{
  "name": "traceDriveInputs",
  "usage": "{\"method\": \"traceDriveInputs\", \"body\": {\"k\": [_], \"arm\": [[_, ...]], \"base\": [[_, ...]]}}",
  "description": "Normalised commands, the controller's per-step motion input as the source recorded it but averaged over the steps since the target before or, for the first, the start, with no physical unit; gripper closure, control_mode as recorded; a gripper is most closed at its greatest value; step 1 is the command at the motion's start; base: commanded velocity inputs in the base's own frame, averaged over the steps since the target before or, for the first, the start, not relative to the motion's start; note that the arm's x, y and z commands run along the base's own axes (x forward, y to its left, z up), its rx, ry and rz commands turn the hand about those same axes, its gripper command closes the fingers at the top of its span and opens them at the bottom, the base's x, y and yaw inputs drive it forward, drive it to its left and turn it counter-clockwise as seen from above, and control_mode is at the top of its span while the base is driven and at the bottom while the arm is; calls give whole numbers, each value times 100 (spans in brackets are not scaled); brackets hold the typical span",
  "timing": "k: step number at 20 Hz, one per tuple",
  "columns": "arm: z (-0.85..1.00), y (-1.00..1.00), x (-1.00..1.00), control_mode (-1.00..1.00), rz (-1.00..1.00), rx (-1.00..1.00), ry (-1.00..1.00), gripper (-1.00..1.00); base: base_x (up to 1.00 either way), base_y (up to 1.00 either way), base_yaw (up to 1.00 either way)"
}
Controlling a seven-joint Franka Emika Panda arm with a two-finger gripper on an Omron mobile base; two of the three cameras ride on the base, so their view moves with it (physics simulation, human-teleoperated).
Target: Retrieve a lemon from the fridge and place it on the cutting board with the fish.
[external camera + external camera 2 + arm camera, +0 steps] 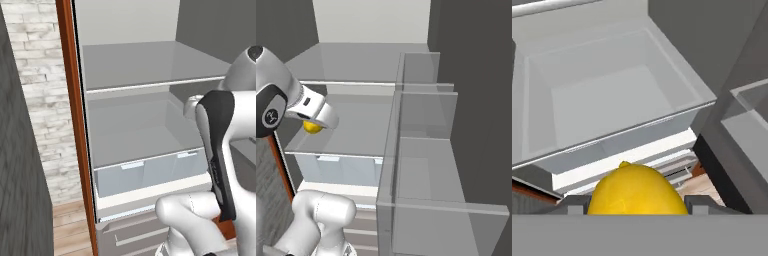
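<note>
Item: lemon (pixel 637 189), clamped between my gripper (pixel 637 202) fingers, held in front of the open fridge (pixel 150 65) above its crisper drawer (pixel 612 100). Step: retrieval. Next, I judge: withdraw clear of the door shelves (pixel 421 150), then carry it to the cutting board.

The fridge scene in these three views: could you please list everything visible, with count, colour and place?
fridge: one, pale grey interior, open ahead of the arm.
crisper drawer: one, translucent blue-grey, below the lower shelf.
door bins: several, clear, on the open door at right.
lemon: one, bright yellow, between the fingertips, in front of the fridge.
brick wall: one, white, left of the fridge.
end effector: one, dark fingertips, closed on the lemon.
</note>
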Motion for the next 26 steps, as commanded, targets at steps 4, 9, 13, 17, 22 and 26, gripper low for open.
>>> {"method": "traceDriveInputs", "body": {"k": [4,9,13,17,22,26], "arm": [[-61,0,-7,-100,-5,11,11,100],[-85,0,0,-100,-1,2,7,100],[-66,0,0,-100,0,0,1,100],[-49,0,0,-100,0,0,0,100],[-33,0,0,-100,0,0,0,100],[0,0,0,-100,0,0,0,100]], "base": [[0,0,0],[0,0,0],[0,0,0],[0,0,0],[0,0,0],[0,0,0]]}}
